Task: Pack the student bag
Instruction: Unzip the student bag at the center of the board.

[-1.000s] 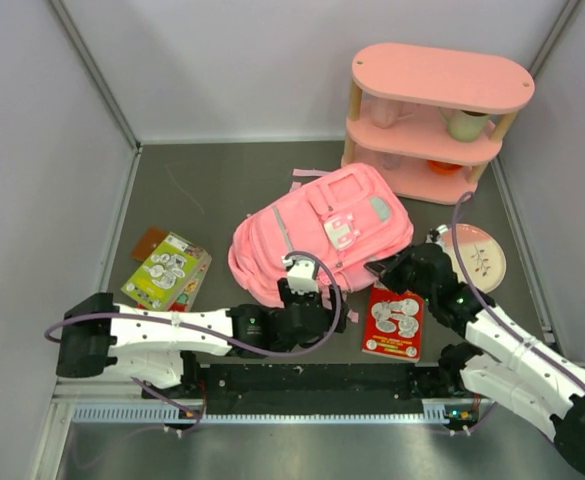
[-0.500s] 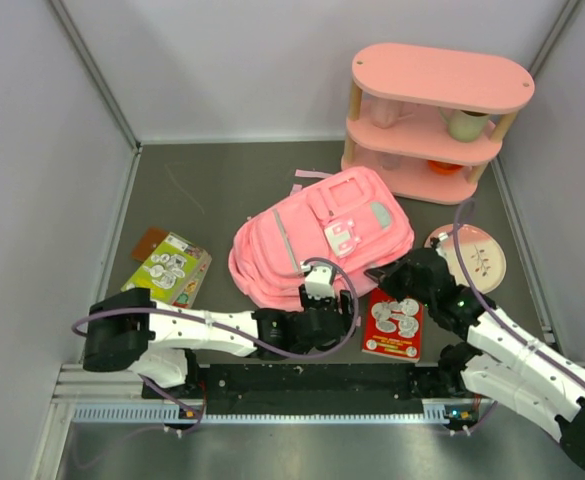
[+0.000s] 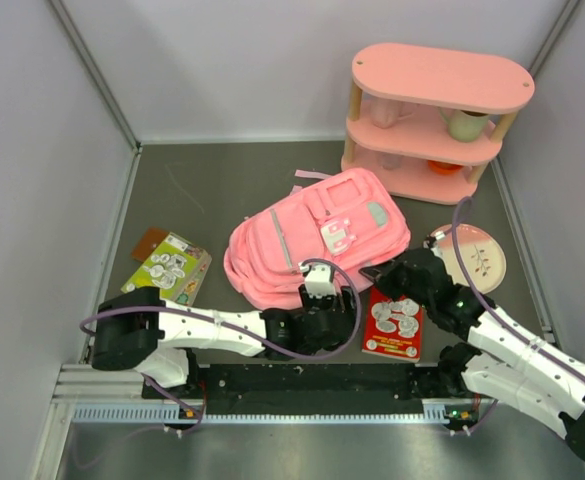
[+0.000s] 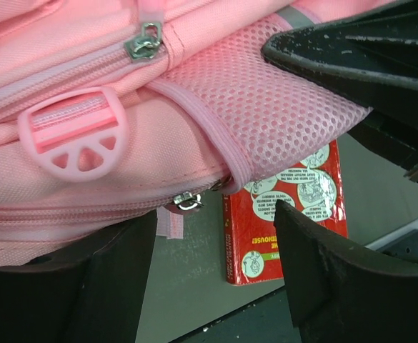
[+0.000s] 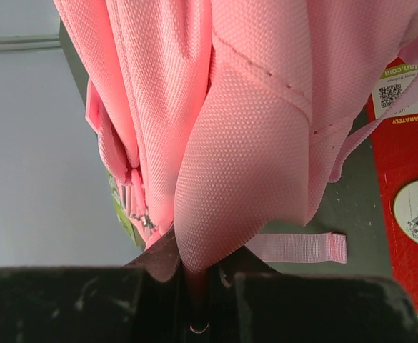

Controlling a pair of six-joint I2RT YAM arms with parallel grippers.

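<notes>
The pink student bag (image 3: 317, 240) is lying in the middle of the table (image 3: 202, 190), just beside a red book (image 3: 393, 322). The right gripper (image 5: 196, 275) is pinching the bag's cloth tight. The left gripper (image 4: 212, 250) is waiting by the bag's edge, fingers wide apart.

I'm in a lab test cell: plain white panel walls (image 3: 32, 150) left, back, right, metal corner posts (image 3: 92, 70) upper left and right, grey counter (image 3: 222, 190), black mounting rail (image 3: 302, 385) along the bottom edge.

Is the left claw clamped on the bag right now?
No, the left claw is open, its fingers spread apart beside the student bag.
</notes>
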